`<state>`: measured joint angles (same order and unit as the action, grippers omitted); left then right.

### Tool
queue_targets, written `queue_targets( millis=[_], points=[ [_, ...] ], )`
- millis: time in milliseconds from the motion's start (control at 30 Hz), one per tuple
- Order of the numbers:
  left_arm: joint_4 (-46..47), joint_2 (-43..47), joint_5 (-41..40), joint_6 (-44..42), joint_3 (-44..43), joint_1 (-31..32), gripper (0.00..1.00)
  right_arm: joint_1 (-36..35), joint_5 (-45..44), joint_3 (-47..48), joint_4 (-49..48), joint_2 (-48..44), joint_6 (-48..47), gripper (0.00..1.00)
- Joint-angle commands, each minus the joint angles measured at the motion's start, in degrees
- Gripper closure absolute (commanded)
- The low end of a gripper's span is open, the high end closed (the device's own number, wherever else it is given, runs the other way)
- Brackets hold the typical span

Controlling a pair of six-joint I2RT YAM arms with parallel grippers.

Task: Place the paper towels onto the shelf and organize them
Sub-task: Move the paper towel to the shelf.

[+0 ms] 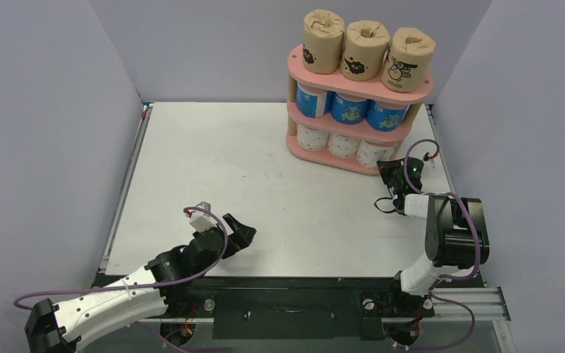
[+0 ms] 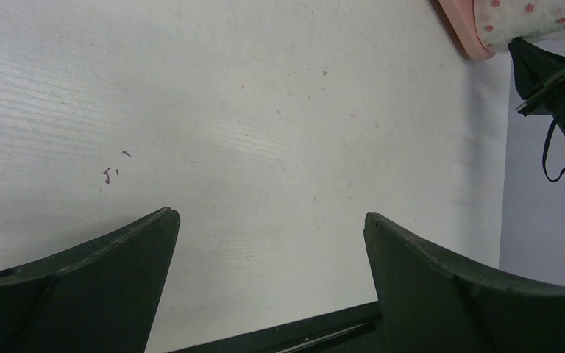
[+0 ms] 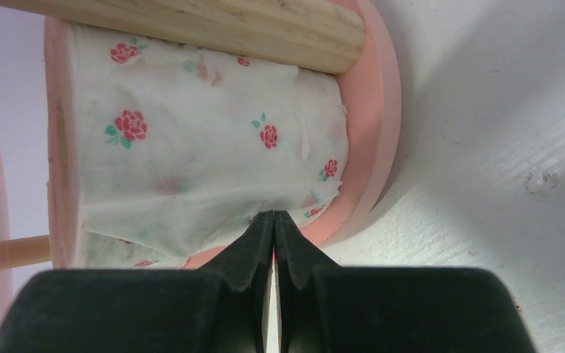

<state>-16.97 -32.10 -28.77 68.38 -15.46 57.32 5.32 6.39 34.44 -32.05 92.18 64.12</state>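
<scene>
The pink three-tier shelf stands at the back right of the table. Three brown rolls stand on its top board, three blue rolls on the middle board and three white rolls with pink flowers on the bottom board. My right gripper is shut, and its tips touch the wrapper of the rightmost white roll at the end of the bottom board. My left gripper is open and empty, low over the bare table near its front edge.
A wooden post of the shelf stands just beside the touched roll. The left wrist view shows the shelf's corner and the right gripper far off. Grey walls close in the table on the left, back and right.
</scene>
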Motion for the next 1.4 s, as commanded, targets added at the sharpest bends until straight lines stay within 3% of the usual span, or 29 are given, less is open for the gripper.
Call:
queue_targets(
  millis=[0,1367],
  points=[
    [-0.2,0.1,-1.5,0.3,-0.4,0.1,0.03,0.5,-1.0,2.7,-2.4,0.8,-0.7,1.00],
    [-0.1,-1.6,-2.4,-0.3,-1.4,0.0,0.03,1.3,-1.5,7.7,-0.3,4.5,-1.3,1.00]
  ],
)
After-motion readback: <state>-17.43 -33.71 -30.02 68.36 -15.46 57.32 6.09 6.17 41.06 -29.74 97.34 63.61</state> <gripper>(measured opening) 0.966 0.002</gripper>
